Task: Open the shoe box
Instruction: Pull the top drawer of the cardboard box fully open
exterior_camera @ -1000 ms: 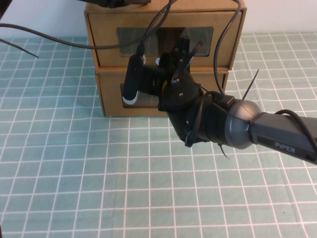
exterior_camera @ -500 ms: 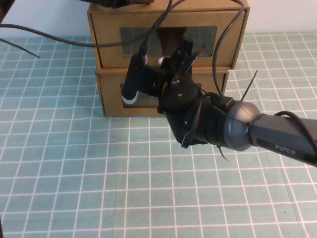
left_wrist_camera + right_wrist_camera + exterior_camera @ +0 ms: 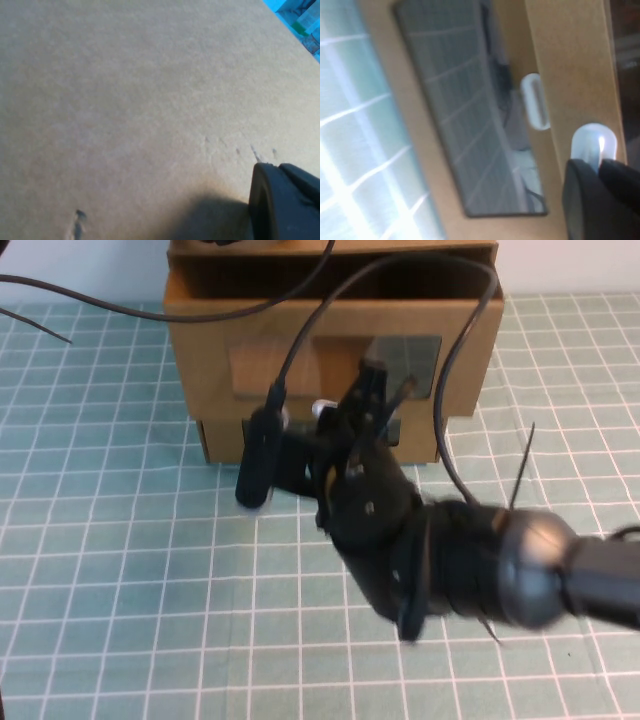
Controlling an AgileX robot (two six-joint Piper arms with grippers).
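Observation:
Two brown cardboard shoe boxes stand stacked at the table's far side. The upper box's front panel [image 3: 300, 350] stands out toward me past the lower box [image 3: 222, 436], with a dark gap [image 3: 330, 278] open behind its top edge. My right gripper [image 3: 372, 378] is at that panel, beside its window [image 3: 408, 352]. In the right wrist view the right gripper [image 3: 600, 167] is shut on a white pull tab [image 3: 593, 141]. The left gripper [image 3: 285, 200] rests on the bare cardboard top [image 3: 125, 100]; both fingers show, shut together.
A second white tab [image 3: 535, 100] sits on the cardboard beside a dark window [image 3: 460, 115]. Black cables [image 3: 120, 310] hang across the boxes. The green gridded mat [image 3: 120, 590] covers the table. The right arm's wrist camera [image 3: 256, 458] juts left, close to the lower box.
The upper box's front panel has come out toward me and a dark gap has opened behind it. The right gripper closed on the tab and drew back with it.

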